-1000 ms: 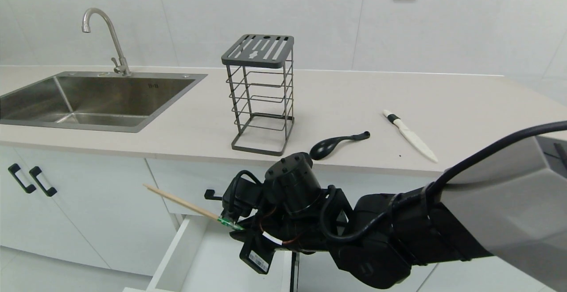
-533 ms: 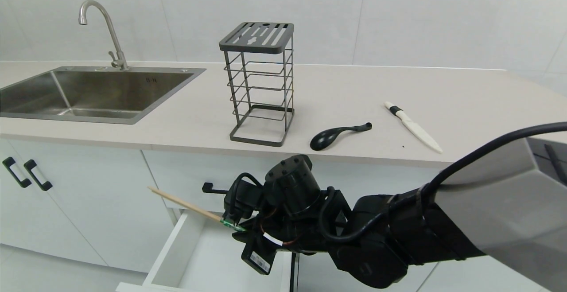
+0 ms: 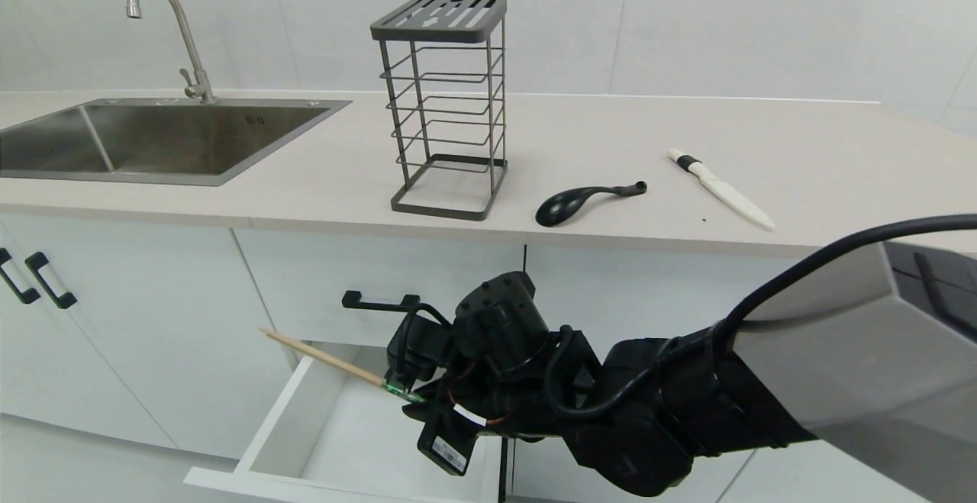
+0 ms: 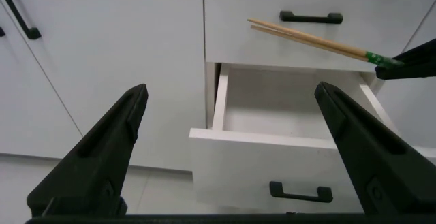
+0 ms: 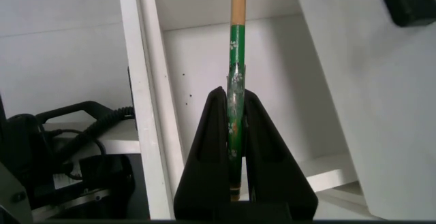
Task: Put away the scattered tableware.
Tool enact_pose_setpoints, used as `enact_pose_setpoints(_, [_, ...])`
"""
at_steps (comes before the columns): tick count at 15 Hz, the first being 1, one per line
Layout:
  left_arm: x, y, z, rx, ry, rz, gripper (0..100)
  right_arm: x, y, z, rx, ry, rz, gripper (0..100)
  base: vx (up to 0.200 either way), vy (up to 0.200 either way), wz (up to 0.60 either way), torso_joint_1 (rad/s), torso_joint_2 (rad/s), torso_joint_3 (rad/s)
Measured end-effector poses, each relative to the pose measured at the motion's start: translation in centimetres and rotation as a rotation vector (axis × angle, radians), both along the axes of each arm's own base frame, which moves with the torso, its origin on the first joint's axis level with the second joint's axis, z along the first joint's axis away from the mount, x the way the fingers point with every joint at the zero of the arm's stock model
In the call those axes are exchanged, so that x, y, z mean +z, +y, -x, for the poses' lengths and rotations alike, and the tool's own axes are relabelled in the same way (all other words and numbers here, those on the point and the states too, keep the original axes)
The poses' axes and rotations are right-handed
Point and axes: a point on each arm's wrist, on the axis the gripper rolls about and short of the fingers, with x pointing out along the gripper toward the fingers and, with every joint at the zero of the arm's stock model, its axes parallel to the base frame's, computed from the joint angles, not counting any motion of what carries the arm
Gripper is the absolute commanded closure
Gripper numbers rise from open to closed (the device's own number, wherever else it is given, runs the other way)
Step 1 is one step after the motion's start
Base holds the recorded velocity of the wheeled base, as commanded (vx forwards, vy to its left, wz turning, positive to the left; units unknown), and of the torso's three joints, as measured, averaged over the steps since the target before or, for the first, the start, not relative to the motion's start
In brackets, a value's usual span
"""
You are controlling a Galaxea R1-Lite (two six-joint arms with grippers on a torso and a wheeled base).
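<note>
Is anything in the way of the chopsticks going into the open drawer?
No, nothing visible is in the way. The right pincer holds the chopsticks over the open drawer, and there is only open air between them and the white inside of the drawer.

A pale tiled wall (image 3: 763, 22) spans the top, behind a beige table (image 3: 611, 129). A steel sink (image 3: 191, 133) and curved faucet (image 3: 179, 30) sit upper left, with white black-handled cabinets (image 3: 137, 320) below.

Pinched right tool (image 5: 235, 101), wide-spread left tool (image 4: 231, 94).
</note>
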Motion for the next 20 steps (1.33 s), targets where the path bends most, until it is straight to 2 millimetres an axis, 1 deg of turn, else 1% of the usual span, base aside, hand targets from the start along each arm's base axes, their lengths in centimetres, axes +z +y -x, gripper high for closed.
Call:
enact_pose_setpoints(4, [0.0, 0.0, 0.0, 0.0, -0.001, 0.0, 0, -0.3, 0.0, -0.1, -0.001, 0.003, 0.008, 100, 0.0, 0.0, 0.0, -0.253, 0.33, 0.122])
enact_pose_setpoints(6, [0.0, 0.0, 0.0, 0.0, 0.001, 0.001, 0, -0.4, -0.1, -0.3, -0.005, 0.003, 0.01, 100, 0.0, 0.0, 0.0, -0.11, 0.27, 0.127])
enact_pose_setpoints(9, [0.0, 0.0, 0.0, 0.0, 0.0, 0.0, 0, -0.5, -0.5, -0.8, -0.019, 0.005, 0.016, 100, 0.0, 0.0, 0.0, -0.027, 0.22, 0.038])
enact_pose_setpoints(13, [0.0, 0.0, 0.0, 0.0, 0.0, 0.0, 0, -0.8, -1.3, -1.4, -0.008, -0.009, 0.066, 100, 0.0, 0.0, 0.0, 0.001, 0.02, 0.009])
enact_pose_setpoints(17, [0.0, 0.0, 0.0, 0.0, 0.0, 0.0, 0, -0.8, -1.5, -2.0, -0.019, -0.014, 0.067, 100, 0.0, 0.0, 0.0, 0.0, 0.0, 0.0])
enact_pose_setpoints(20, [0.0, 0.0, 0.0, 0.0, 0.0, 0.001, 0, -1.0, -1.5, -2.8, -0.001, -0.055, 0.077, 100, 0.0, 0.0, 0.0, 0.0, 0.0, 0.0])
